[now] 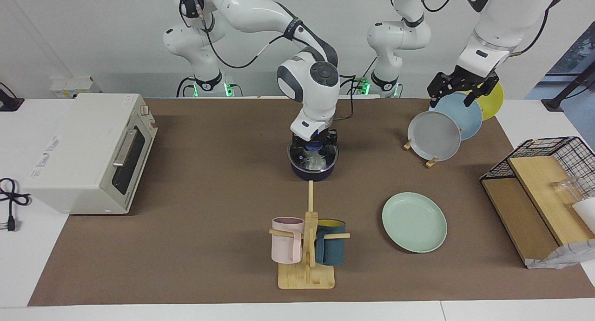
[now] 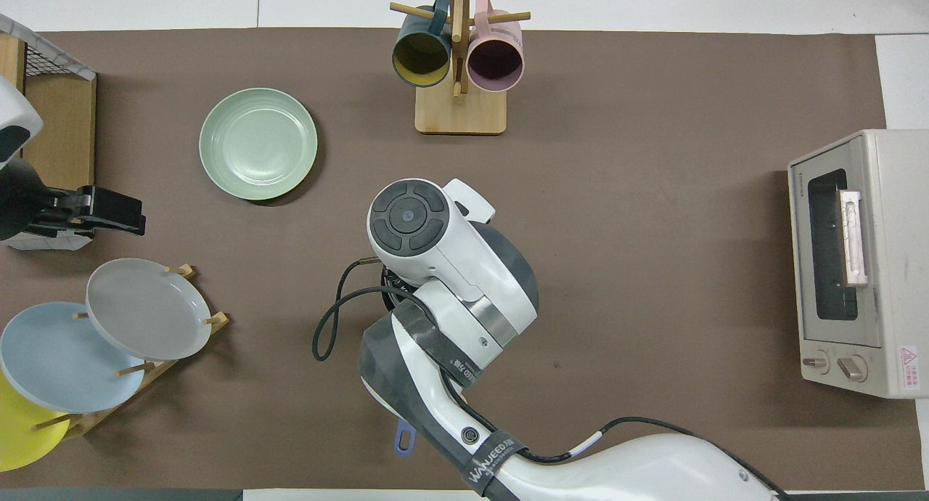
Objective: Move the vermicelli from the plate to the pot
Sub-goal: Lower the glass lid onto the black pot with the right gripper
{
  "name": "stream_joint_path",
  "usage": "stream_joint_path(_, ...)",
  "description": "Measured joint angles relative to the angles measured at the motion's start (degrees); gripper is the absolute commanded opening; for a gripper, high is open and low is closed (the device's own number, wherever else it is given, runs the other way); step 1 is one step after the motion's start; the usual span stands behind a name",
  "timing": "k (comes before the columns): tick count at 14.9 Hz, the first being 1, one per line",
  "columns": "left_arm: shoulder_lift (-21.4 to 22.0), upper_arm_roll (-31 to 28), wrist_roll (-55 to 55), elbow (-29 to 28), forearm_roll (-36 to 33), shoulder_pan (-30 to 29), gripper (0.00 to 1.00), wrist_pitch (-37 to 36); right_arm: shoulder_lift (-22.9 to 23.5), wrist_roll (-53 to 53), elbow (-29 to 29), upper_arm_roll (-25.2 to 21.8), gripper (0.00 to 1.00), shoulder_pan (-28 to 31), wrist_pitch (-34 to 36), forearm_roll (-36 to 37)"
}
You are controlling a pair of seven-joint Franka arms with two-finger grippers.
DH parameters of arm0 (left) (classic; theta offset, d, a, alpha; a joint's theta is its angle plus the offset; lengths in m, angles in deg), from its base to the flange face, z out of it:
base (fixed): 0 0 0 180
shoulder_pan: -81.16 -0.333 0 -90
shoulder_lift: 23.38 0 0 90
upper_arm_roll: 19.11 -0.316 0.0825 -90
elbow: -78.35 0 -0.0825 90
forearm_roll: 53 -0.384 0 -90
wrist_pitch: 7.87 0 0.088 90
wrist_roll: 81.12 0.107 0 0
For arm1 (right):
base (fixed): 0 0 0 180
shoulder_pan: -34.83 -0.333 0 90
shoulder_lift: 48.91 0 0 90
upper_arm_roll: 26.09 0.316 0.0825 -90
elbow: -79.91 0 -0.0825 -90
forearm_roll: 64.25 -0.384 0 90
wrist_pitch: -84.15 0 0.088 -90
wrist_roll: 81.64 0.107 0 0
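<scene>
The dark pot stands mid-table with the whitish vermicelli tangled inside it. My right gripper is down at the pot's rim on the side nearer the robots, shut on the blue handle. From above, the right arm covers the pot and only the handle's tip shows. The mint-green plate lies bare, farther from the robots and toward the left arm's end; it also shows from overhead. My left gripper hangs open in the air over the plate rack, holding nothing.
A wooden rack holds a grey plate, a blue one and a yellow one. The mug tree carries a pink and a teal mug. A toaster oven sits at the right arm's end, a wire basket at the left arm's end.
</scene>
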Motion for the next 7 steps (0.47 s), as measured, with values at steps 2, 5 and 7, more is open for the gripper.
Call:
stream_joint_path(2, -0.3, 0.7, 0.0, 0.0, 0.0, -0.7, 1.0, 0.0, 0.0, 0.0, 0.0, 0.0, 0.42, 0.0, 0.0, -0.1)
stream_joint_path(5, -0.6, 1.7, 0.0, -0.9, 0.0, -1.4, 1.0, 0.3, 0.0, 0.0, 0.0, 0.0, 0.42, -0.1, 0.0, -0.1)
stream_joint_path(7, -0.7, 1.8, 0.0, -1.4, 0.0, -1.4, 1.0, 0.5, 0.0, 0.0, 0.1, 0.0, 0.42, -0.1, -0.1, -0.2)
